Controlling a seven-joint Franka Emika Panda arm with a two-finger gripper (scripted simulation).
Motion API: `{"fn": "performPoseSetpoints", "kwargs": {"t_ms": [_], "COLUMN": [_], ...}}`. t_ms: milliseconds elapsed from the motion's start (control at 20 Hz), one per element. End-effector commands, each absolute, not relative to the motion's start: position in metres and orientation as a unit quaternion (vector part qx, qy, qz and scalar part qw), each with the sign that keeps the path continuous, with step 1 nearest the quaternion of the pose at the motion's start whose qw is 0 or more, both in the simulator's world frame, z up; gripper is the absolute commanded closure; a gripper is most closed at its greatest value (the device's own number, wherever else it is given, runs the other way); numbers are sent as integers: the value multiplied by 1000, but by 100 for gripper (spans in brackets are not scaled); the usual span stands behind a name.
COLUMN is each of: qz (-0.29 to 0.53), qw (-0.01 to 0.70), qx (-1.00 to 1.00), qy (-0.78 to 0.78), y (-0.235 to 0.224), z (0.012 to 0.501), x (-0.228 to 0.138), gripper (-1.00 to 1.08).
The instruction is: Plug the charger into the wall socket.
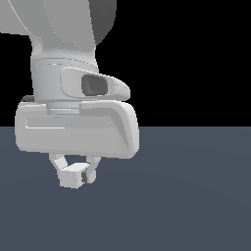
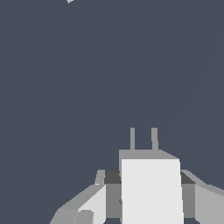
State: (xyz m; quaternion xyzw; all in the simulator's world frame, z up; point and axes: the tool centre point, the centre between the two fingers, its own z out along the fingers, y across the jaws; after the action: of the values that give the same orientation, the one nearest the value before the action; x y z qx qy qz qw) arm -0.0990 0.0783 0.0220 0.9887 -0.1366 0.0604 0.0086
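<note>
My gripper hangs just above the dark floor, shut on the charger, a small white block. In the wrist view the charger sits between my two fingers, and its two short grey prongs point away from the camera over bare floor. The big white hand body fills the exterior view's left half and hides whatever lies behind it. No wall socket can be made out in either view. A tiny white sliver at the wrist view's edge is too small to identify.
A flat dark blue-grey floor spreads under the gripper and across the exterior view's right. Above its far edge there is only black background. No other object shows.
</note>
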Motion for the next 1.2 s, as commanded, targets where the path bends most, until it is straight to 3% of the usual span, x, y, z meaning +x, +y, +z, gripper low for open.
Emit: {"fn": "performPoseSetpoints", "kwargs": {"t_ms": [0,1150], "qz": [61,62], "qw": [8,-5], "qx": [991,993], "qy": [-119,101], "y": [74,29], "z": [27,83], "x": [-97,-63], "gripper": [108,108]}}
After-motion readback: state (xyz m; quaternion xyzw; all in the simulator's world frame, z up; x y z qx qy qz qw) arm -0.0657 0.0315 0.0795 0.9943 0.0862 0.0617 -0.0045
